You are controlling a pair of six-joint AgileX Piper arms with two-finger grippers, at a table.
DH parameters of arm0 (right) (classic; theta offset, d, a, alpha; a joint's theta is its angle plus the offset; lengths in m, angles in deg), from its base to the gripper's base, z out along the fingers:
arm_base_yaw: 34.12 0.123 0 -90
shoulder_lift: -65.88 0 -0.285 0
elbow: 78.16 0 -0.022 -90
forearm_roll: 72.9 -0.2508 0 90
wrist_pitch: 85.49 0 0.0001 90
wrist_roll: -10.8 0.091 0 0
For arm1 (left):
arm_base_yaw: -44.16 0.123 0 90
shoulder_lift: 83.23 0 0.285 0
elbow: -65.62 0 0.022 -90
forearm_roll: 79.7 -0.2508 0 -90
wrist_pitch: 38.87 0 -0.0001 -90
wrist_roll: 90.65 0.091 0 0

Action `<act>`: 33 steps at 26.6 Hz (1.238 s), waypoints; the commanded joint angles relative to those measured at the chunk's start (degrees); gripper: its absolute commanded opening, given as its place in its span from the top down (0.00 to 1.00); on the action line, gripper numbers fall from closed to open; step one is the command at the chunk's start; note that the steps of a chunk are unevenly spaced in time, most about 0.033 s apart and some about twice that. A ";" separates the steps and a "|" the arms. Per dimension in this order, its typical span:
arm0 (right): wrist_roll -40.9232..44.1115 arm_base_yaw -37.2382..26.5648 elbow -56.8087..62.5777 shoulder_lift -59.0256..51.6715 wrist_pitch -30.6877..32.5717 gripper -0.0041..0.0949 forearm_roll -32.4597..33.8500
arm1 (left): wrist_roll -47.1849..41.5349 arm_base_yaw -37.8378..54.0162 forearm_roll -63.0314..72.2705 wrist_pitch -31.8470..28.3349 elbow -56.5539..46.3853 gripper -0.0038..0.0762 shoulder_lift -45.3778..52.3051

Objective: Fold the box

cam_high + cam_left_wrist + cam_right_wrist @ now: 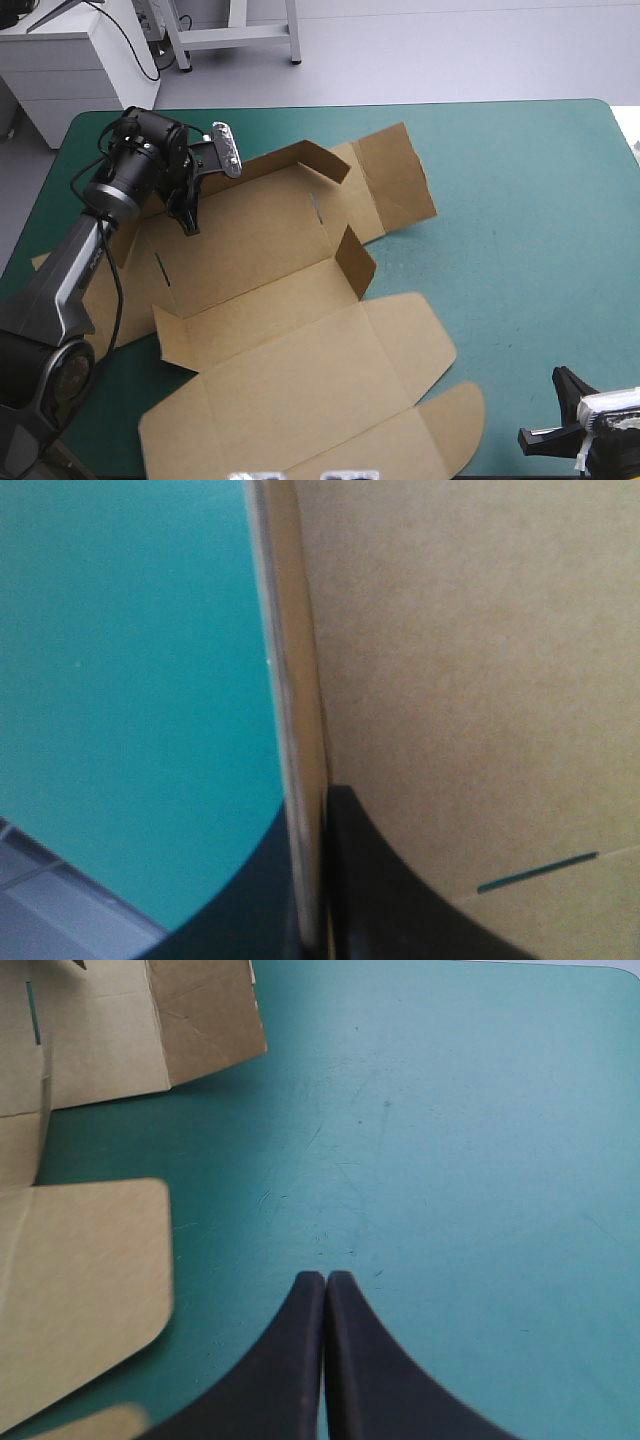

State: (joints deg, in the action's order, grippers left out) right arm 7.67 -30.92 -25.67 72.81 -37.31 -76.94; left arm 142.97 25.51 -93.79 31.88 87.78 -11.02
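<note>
Two black fingers [380, 910] of the left gripper [312, 825] are being pressed all but together on the box [290, 330], and the thin edge of a brown wall [300, 680] is being clamped between them. In the high view this gripper is being held at the box's far-left part, pointing down at the board near the table's far-left corner. In the left wrist view the teal-green cover [130, 680] is being shown on one side of the gripped wall and the brown floor of the box on the other. A narrow slit [537, 872] in that floor is being shown just beside one finger.

The box is being displayed as a partly raised sheet lying across the left and middle of the table. Its far wall [320, 160] is being held upright, with the end of it bent inward. A short flap [355, 262] is standing up at the floor's right end, and another [170, 335] at its near-left corner. The lid [310, 400] is lying flat toward the table's near edge, and a rounded tab [455, 425] is lying at its right. One more panel [395, 185] is lying flat at the far right of the sheet.

The right gripper [325, 1278] is being held fully closed, its fingers meeting in one pointed arch. It is being held over bare cover near the table's near-right corner, apart from the box, whose lid edge is lying off to its side.
</note>
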 commanded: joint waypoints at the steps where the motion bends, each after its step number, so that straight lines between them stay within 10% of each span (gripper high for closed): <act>1: -0.02 0.00 -1.27 -1.24 -4.45 0.98 0.08 | 2.08 -2.66 -5.61 -2.18 1.90 0.96 3.15; 11: -0.02 0.00 -1.27 -1.24 -4.45 0.98 0.08 | 0.02 -13.95 -7.39 -5.03 1.38 0.96 3.15; 22: -0.02 0.00 -1.27 -1.24 -4.45 0.98 0.08 | -10.58 -21.41 -26.75 -24.16 0.11 0.96 3.28; 33: -0.02 0.00 -1.27 -1.24 -4.45 0.98 0.08 | -22.14 -22.48 -27.42 -24.71 -5.37 0.96 3.76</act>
State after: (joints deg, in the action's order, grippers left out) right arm 7.67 -30.92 -25.67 72.81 -37.31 -76.94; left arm 124.52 3.42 -118.61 10.51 82.77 -11.02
